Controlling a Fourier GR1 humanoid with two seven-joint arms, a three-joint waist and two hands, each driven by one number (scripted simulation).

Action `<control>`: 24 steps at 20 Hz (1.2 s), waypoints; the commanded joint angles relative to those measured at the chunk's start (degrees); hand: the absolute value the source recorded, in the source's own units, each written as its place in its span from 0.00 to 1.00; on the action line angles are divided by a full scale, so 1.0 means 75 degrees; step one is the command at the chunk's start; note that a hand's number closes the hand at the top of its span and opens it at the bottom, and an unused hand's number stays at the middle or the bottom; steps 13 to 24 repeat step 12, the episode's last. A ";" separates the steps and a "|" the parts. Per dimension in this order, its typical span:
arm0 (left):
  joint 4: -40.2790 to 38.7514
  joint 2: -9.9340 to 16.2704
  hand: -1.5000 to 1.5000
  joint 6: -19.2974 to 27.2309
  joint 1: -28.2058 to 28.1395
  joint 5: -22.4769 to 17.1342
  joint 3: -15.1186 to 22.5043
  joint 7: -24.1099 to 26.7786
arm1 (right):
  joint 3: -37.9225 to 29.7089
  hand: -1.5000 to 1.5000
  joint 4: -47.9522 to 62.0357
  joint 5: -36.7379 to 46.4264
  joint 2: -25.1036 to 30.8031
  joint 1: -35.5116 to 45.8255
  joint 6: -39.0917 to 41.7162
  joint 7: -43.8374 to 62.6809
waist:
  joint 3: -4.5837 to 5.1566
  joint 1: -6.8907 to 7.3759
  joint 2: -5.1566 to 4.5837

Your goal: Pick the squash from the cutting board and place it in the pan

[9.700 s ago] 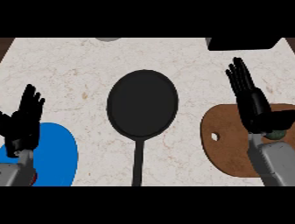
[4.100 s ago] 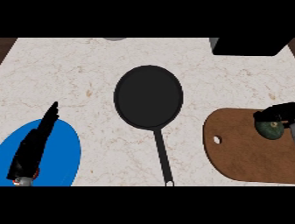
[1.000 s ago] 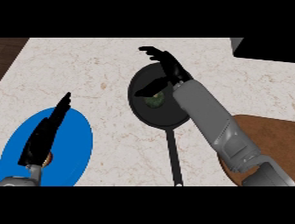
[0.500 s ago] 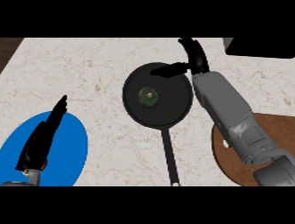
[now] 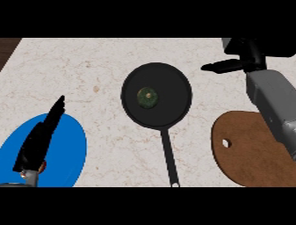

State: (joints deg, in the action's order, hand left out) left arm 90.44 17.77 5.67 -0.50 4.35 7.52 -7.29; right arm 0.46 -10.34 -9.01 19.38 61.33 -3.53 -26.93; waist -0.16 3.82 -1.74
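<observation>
Stretching up from the lower right, grey right forearm crossing the brown cutting board point(image 5: 254, 149) and ending in the black right hand point(image 5: 244, 57) near the counter's point(image 5: 79, 66) far right corner, well past the pan's right rim. Thumb jutting sideways toward the pan, apart from it; rest of the hand merging with a dark box point(image 5: 286, 46) at the far edge, so cannot tell how far the fingers are spread, though nothing visibly held or touched. Lower part of that arm cut off at the right and near edges. Resting near the counter's near left corner, left hand point(image 5: 41, 136) seen edge-on, fingers straight and together, pointing away over the blue plate point(image 5: 69, 149), holding nothing; wrist cut off at the lower edge. Lying inside the black pan point(image 5: 173, 110), slightly left of its middle, the squash point(image 5: 147, 96): small, round, dark green with a paler spot on top, free of both hands. Pan in the counter's middle, handle running toward the near edge, between plate and board. Board bare apart from the arm above it, small hole near its left rim.
</observation>
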 commanded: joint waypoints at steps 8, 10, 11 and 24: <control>-0.0119 0.0060 0.50 -0.0136 -0.0083 0.0078 -0.0091 0.0189 | -0.0175 0.00 0.0506 0.0116 0.1728 -0.0578 0.1792 -0.1085 | -0.0008 -0.0024 0.0006; 0.0319 0.0011 0.50 -0.0151 -0.0241 -0.0003 -0.0024 -0.0082 | -0.0218 0.00 0.0641 0.0112 0.1930 -0.0478 0.1938 -0.0918 | -0.0016 0.0084 0.0002; 0.0152 -0.0072 0.50 0.0021 -0.0020 0.0168 -0.0027 0.0014 | -0.0171 0.00 0.0612 0.0173 0.1732 -0.0468 0.1847 -0.1082 | -0.0017 0.0095 -0.0026; -0.0169 0.0080 0.50 -0.0173 -0.0155 -0.0037 -0.0262 0.0388 | -0.0125 0.00 0.0666 0.0235 0.1851 -0.0619 0.1956 -0.1164 | -0.0012 0.0087 -0.0037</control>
